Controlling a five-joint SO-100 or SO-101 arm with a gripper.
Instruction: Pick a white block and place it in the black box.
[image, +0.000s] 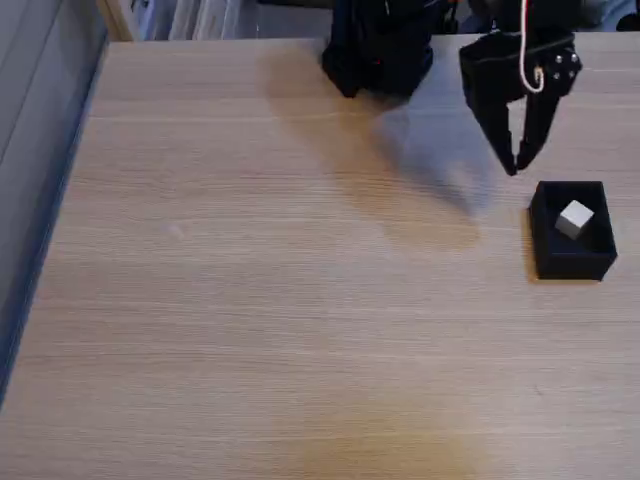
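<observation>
Scene: the white block lies inside the black box, at the right of the table.
My gripper: above the box, fingers together at their tips, holding nothing.
Handling: probably light, rigid; best pinched across opposite flat faces.

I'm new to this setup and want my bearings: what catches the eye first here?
The white block sits inside the black box at the right edge of the fixed view. Just above it hangs the black pincer, tips nearly together, over the pale wooden table.
</observation>
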